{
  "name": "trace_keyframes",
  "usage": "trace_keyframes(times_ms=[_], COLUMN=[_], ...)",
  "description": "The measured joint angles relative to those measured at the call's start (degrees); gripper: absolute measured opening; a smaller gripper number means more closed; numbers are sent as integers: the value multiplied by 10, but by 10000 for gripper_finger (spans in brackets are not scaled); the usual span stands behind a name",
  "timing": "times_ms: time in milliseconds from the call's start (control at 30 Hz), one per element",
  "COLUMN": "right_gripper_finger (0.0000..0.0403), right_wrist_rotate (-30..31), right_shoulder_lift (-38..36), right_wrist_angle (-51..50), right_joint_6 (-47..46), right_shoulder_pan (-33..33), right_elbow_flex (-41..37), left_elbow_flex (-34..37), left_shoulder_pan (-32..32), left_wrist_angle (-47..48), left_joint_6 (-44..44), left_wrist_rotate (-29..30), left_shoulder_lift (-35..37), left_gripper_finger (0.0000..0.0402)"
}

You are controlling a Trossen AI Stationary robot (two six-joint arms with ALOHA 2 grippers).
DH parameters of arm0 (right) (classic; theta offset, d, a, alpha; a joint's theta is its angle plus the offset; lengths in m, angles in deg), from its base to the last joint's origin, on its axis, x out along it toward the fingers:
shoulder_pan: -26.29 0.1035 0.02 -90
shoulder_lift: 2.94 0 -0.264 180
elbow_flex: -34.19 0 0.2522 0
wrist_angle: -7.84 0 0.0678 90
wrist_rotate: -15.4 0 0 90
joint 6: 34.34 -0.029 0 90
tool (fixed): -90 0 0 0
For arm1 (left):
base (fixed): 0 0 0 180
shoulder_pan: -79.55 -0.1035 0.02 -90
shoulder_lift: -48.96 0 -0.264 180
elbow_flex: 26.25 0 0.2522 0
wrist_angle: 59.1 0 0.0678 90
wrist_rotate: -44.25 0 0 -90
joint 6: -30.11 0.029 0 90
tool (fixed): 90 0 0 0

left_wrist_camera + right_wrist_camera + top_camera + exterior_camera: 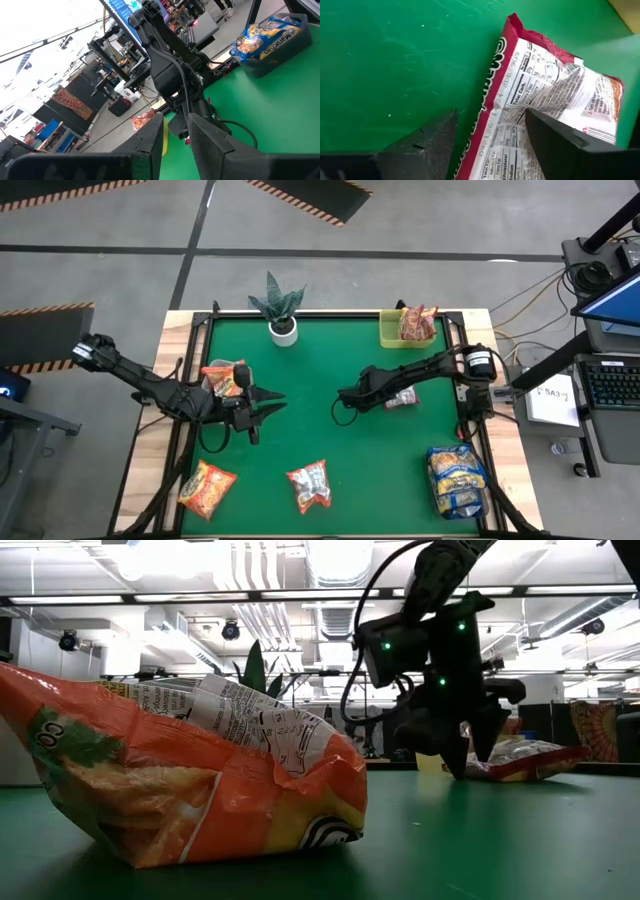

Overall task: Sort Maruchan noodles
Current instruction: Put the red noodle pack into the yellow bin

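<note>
A red-and-silver Maruchan noodle packet (545, 95) lies flat on the green mat, printed back up, right of centre (404, 397). My right gripper (490, 112) points steeply down over it and is open. One finger stands above the packet and the other above bare mat beside its red edge. In the low view the gripper (465, 765) hangs just over the packet's (525, 760) end; I cannot tell if it touches. My left gripper (275, 401) waits level over the mat's left half, slightly open and empty.
Orange packets lie at the near left (207, 488) and beside my left arm (225, 377). An orange-silver packet (310, 485) lies near the front. Yellow-blue packets fill a dark bin (455, 480). A lime tray (392, 338) holds red packets. A potted plant (283, 315) stands at the back.
</note>
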Motion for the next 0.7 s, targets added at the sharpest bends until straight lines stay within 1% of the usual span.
trace_keyframes(times_ms=[67, 167, 367, 467, 567, 700], right_gripper_finger=[216, 177, 74, 24, 16, 15], right_wrist_rotate=[-1, -3, 13, 36, 63, 77], right_shoulder_lift=[4, 4, -5, -8, -7, -9], right_wrist_angle=[1, 5, 9, 11, 49, 163], right_joint_6=[-1, -3, -9, -44, -63, -17], right_shoulder_pan=[0, 0, 0, 6, 23, 43], right_elbow_flex=[0, 1, 1, -2, -4, -2], left_elbow_flex=[0, 0, 0, 0, 0, 0], left_shoulder_pan=[0, 0, 0, 0, 0, 0], left_wrist_angle=[0, 0, 0, 0, 1, 4], left_joint_6=[0, 0, 0, 0, 0, 0], left_wrist_rotate=[0, 0, 0, 0, 0, 0], left_shoulder_lift=[0, 0, 0, 0, 0, 0], left_gripper_finger=[75, 75, 75, 75, 75, 75])
